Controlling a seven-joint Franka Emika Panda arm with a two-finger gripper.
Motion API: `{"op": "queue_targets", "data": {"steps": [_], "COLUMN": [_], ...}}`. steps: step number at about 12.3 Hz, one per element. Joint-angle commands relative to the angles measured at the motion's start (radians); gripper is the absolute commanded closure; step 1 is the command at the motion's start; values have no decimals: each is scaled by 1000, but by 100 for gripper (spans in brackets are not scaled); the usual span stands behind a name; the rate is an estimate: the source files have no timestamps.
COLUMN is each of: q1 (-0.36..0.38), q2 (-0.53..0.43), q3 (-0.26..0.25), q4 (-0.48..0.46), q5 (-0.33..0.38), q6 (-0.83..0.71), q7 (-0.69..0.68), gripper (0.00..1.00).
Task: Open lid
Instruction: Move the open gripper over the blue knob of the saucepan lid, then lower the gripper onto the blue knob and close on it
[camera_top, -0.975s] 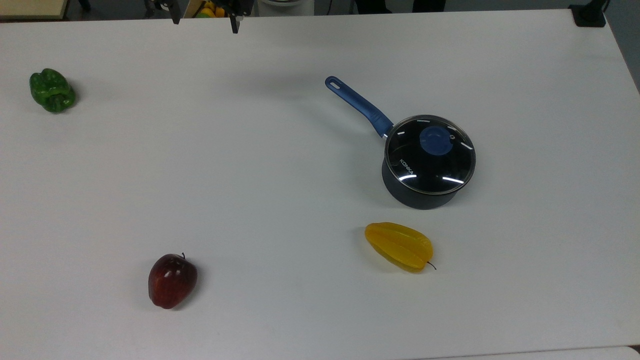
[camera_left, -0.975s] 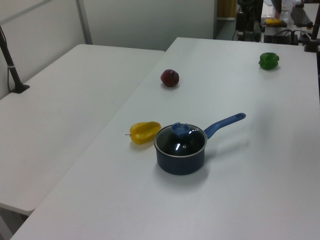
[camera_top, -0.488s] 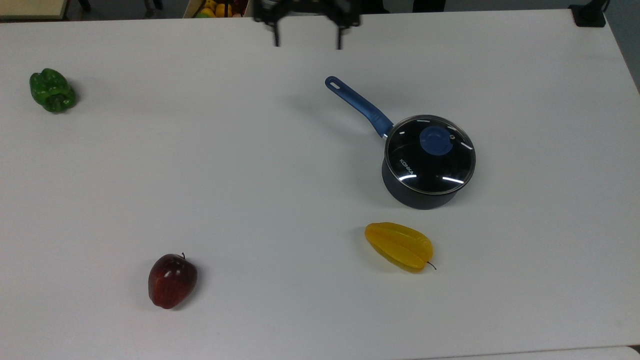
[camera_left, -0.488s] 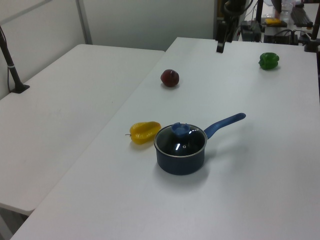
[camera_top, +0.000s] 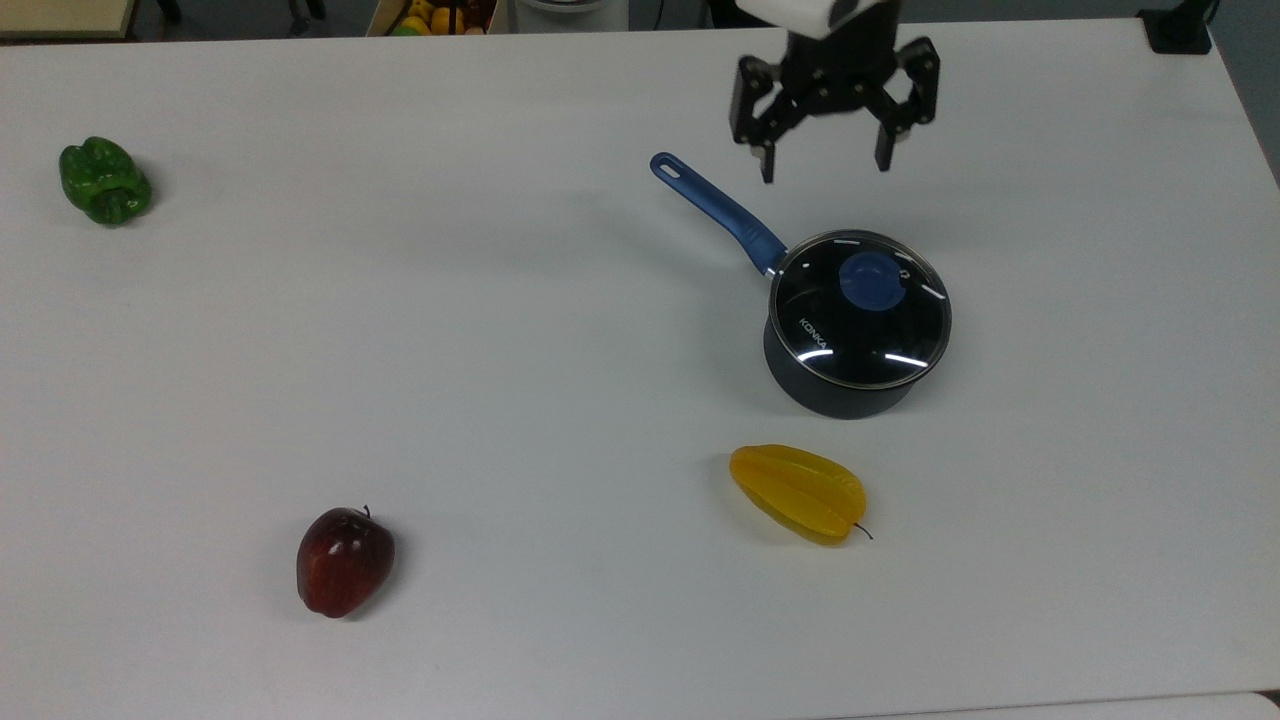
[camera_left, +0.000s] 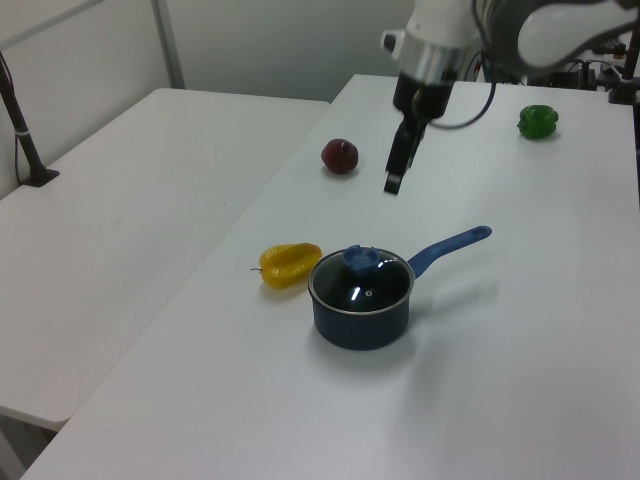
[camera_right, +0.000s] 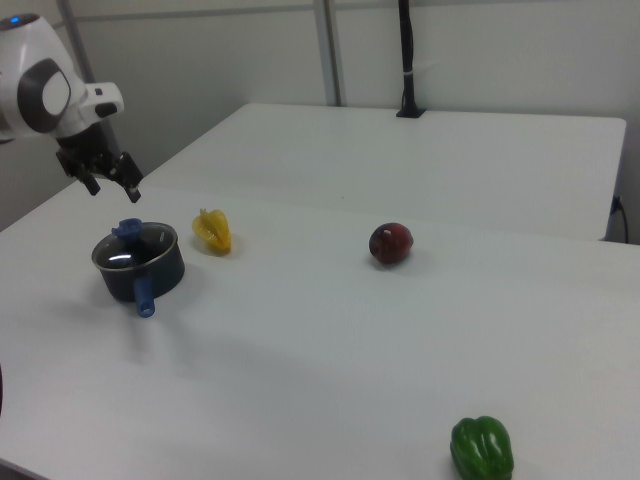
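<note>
**Lid seated on saucepan, gripper raised and apart from it**

Lid (camera_top: 860, 310): round clear glass, thin metal rim, blue central knob (camera_top: 870, 277), white "KONKA" lettering near the top view's left edge of the glass. Sits closed on the saucepan, toward the top view's right of the table's middle.

Saucepan (camera_top: 838, 392): dark body, long blue handle (camera_top: 715, 210) running toward the top view's upper left, hanging hole at its end. Stands upright on the table.

Gripper (camera_top: 825, 169): black two-finger unit on a white arm. Fingers spread wide, nothing between them. Hangs in the air, above the lid in the top view and apart from it; one fingertip lies close to the handle in the top view. In the left view it hangs above the pan (camera_left: 393, 185); in the right view it (camera_right: 112, 186) hangs up and to the left of the pan.

Table (camera_top: 500, 330): white, flat.

Star fruit (camera_top: 798, 492): yellow, ridged, lying near the saucepan, below it in the top view.

Apple (camera_top: 343, 560): dark red, stem up, well apart at the top view's lower left.

Bell pepper (camera_top: 104, 181): green, near the top view's left edge, well apart from everything else.
</note>
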Motion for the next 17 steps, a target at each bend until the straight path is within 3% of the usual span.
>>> {"op": "queue_targets", "data": {"steps": [1, 3, 5, 9, 11, 17], "q1": [37, 62, 68, 71, 71, 73], "q2": [61, 88, 90, 122, 124, 150], "q3": [-13, -13, -13, -13, -13, -13], "q4": [-6, -32, -114, -112, -112, -96], "q5": [-21, -39, -100, -119, -159, -206], "q6": [91, 149, 262, 313, 319, 324], "q7": [35, 35, 37, 71, 118, 218], "gripper": [0, 0, 0, 1, 10, 10]}}
